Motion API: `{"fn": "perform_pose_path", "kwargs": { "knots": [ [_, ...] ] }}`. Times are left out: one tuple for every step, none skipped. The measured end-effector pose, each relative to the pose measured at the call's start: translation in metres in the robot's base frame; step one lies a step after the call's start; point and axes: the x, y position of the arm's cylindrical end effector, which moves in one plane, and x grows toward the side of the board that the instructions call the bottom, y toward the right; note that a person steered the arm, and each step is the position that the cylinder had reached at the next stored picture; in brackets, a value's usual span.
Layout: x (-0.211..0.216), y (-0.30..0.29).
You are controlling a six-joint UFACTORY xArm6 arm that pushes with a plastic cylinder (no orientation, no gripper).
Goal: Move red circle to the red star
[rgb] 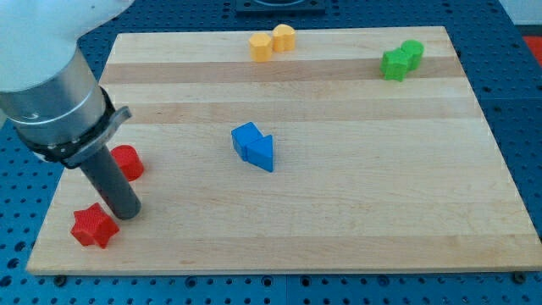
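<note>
**Nearly there: red circle sits close to the red star, tip between them**

Right now my tip (125, 212) rests on the wooden board (339, 220) near its lower-left corner in the view. It is a bare rod with nothing to open or close, so it grasps nothing; it can only push. It stands just beside the red star (92, 226), on that block's upper right, and whether the two touch I cannot tell. The red circle (128, 162) lies a little above the tip, partly hidden behind the rod, near the star but apart from it.

Farther out, two blue blocks (254, 146) sit touching near the board's centre, their shapes hard to make out. Two yellow blocks (272, 41) stand together at the view's top, and two green blocks (400, 59) at the top right. All are well apart from the work.

The risk, as I judge it, is the tip's place between the pair. Any sweep toward the view's left or bottom would shove the star toward the board's edge instead of bringing the circle in. An off-centre push on the round circle could also let it slip sideways past the star.
</note>
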Motion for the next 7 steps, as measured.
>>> {"fn": "perform_pose_path", "kwargs": {
  "knots": [
    [-0.003, 0.052],
    [-0.02, 0.101],
    [-0.093, 0.093],
    [-0.163, 0.079],
    [-0.199, 0.037],
    [-0.155, -0.035],
    [-0.149, -0.039]
  ]
}}
